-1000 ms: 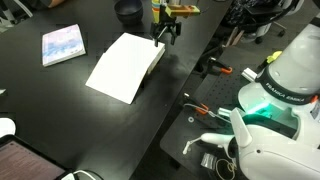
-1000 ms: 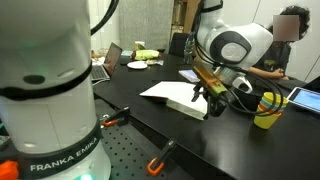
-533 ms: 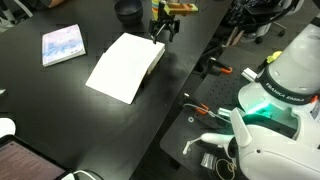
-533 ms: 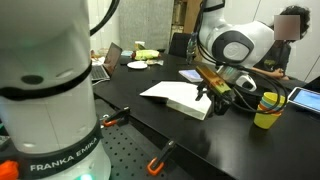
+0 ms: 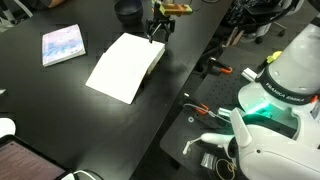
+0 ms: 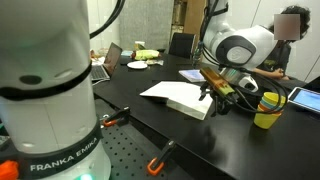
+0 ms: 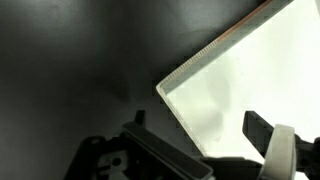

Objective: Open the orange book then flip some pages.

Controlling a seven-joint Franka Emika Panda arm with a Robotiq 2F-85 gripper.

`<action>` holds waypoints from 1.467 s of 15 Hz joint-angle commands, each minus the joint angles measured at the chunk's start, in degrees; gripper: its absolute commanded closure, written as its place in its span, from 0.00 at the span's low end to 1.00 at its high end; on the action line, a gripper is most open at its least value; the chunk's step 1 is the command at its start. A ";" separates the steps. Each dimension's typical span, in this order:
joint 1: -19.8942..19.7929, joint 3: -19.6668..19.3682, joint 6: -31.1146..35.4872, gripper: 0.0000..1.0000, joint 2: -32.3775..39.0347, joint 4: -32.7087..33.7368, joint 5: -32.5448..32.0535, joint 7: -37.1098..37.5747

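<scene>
The book (image 5: 124,66) lies on the black table with a blank cream-white page (image 7: 250,75) facing up; no orange cover shows. It also shows in an exterior view (image 6: 180,96). My gripper (image 5: 158,29) hangs just above the book's far corner, and appears in an exterior view (image 6: 208,91) at the book's right end. In the wrist view my gripper (image 7: 196,128) is open, its jaws standing to either side of the page's corner and edge without holding anything. One dark fingertip (image 7: 258,127) overlaps the page.
A thin pale blue-white book (image 5: 63,44) lies left of the open book. A dark bowl (image 5: 128,10) stands behind it. Red-handled tools (image 5: 214,70) and my own base (image 5: 272,100) sit to the right. A yellow cup (image 6: 265,110) and a person (image 6: 291,38) are beyond the gripper.
My gripper has drifted a little sideways above the book's far corner. The book has not moved.
</scene>
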 commanded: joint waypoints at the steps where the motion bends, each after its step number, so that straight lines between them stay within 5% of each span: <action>1: -1.88 1.87 -0.71 0.00 1.69 2.50 0.05 -1.22; 14: -4.28 8.13 -2.70 0.00 1.86 4.59 4.61 -5.16; 22: -3.05 8.02 -7.77 0.00 1.02 5.94 9.23 -7.79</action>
